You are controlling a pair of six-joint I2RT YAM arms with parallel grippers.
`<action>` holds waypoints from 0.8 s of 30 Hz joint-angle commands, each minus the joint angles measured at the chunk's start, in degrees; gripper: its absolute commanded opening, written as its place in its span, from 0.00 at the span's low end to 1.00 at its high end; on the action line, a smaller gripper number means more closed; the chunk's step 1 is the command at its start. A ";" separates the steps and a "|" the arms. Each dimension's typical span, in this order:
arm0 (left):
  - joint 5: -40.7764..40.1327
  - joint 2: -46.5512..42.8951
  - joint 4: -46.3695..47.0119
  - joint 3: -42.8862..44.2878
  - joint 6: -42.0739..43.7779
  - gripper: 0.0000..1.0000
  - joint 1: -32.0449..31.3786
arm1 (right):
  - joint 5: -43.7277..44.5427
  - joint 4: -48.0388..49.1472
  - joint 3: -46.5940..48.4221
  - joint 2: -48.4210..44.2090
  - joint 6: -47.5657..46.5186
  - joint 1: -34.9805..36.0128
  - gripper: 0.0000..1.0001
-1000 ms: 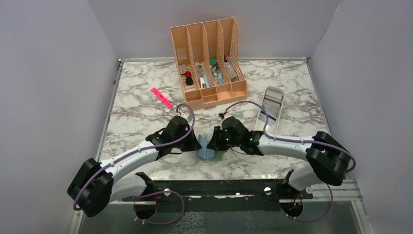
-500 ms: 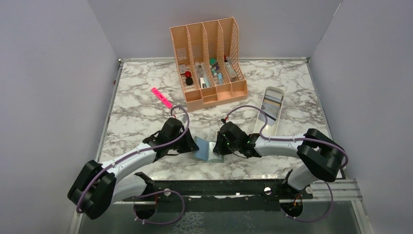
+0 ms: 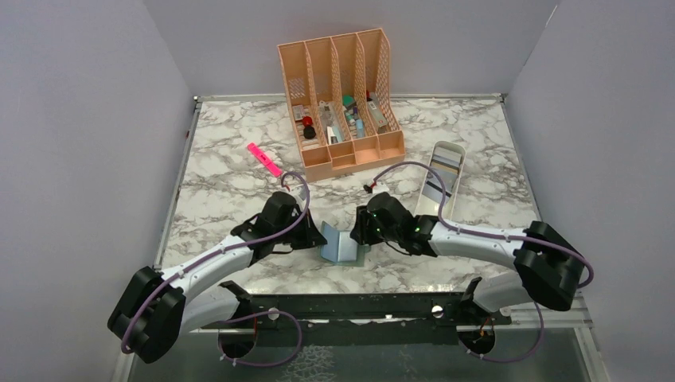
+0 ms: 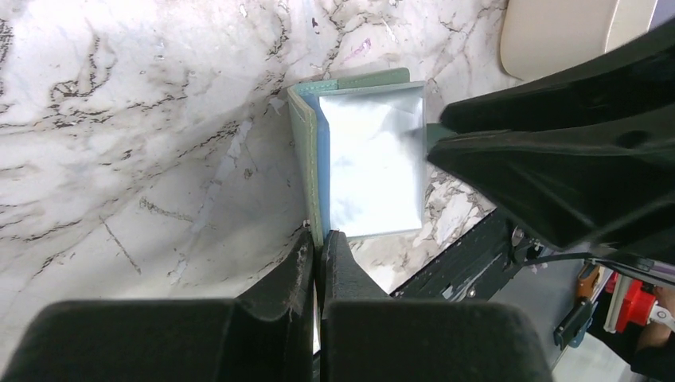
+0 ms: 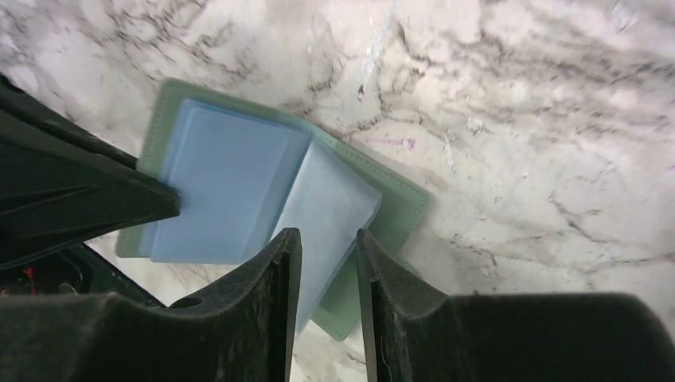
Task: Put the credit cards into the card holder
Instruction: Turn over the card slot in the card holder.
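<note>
Grey-green cover, thin and soft: my left gripper [image 4: 320,243] is clamped flat on the near edge of the card holder [image 4: 374,159]. It holds that flap upright while the other half lies on the marble table [image 4: 119,119].

Blue-grey pocket leaves, limp: my right gripper [image 5: 326,247] stands partly apart over them, with one pale leaf running into the gap. The gap looks wider than the leaf, so I judge nothing is gripped there.

Handling: light and floppy, likely to fold shut if let go. Best held by a cover edge, away from the pocket mouths. No card shows in any pocket.

White tray [image 3: 450,145], long, well off to the right beyond my right arm: holds the credit cards [image 3: 446,165], tan and dark, count unclear. They look thin, stiff and probably slick, and lie flat, so take one by a short edge.

Peach desk organizer [image 3: 294,76], far side: four slots holding small mixed items I cannot identify.

Pink highlighter [image 3: 263,159]: loose on the table, left.
</note>
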 commanded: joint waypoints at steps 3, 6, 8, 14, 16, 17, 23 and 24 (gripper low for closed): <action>0.02 -1.89 -2.55 1.89 2.47 0.02 0.30 | 8.62 3.88 -0.50 -8.90 -11.07 -0.15 0.37; -0.64 -2.30 -4.34 2.82 3.45 0.03 0.29 | 12.87 1.15 1.71 -10.08 -17.07 -0.39 0.37; -0.69 -2.36 -5.37 3.61 3.98 0.03 0.30 | 15.55 -1.24 3.68 -10.26 -20.71 -1.27 0.37; -0.36 -2.96 -7.70 5.46 5.56 0.03 0.31 | 13.40 -5.38 7.39 -11.27 -29.05 -10.80 0.38; -0.40 -3.38 -8.58 5.77 6.01 0.03 0.31 | 12.40 -6.33 8.42 -12.12 -31.06 -14.40 0.39; -0.40 -3.65 -9.04 5.90 6.26 0.03 0.31 | 12.00 -6.78 8.98 -12.42 -32.34 -15.95 0.40; 1.27 -3.88 -10.59 7.67 7.15 0.03 0.30 | 6.82 -12.08 14.46 -9.31 -39.25 -27.18 0.52; 1.51 -3.85 -10.92 7.94 7.41 0.03 0.31 | 4.58 -13.09 15.28 -8.51 -40.49 -29.28 0.53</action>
